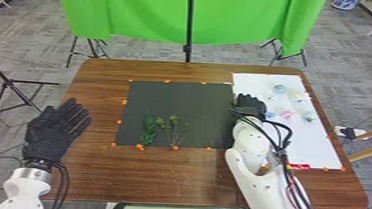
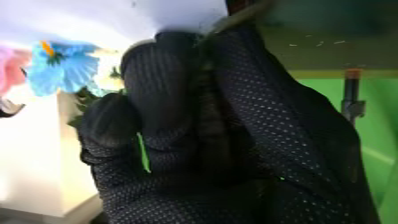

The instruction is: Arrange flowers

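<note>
From where I stand, I see a flat, square black sheet on the brown wooden worktop. A long, flat white sheet lies just to its right. On the black sheet, toward the robot, a long, leafy dark green stem is left of a thin, branching green sprig. On the white one, a round pink flower lies nearer the robot than a small, pale blue flower. A green cloth curtain hangs behind the worktop.

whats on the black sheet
The black sheet bears a dense green sprig beside sparser thin stems; whatever the right hand hides at the sheet's right edge can't be seen.
</note>
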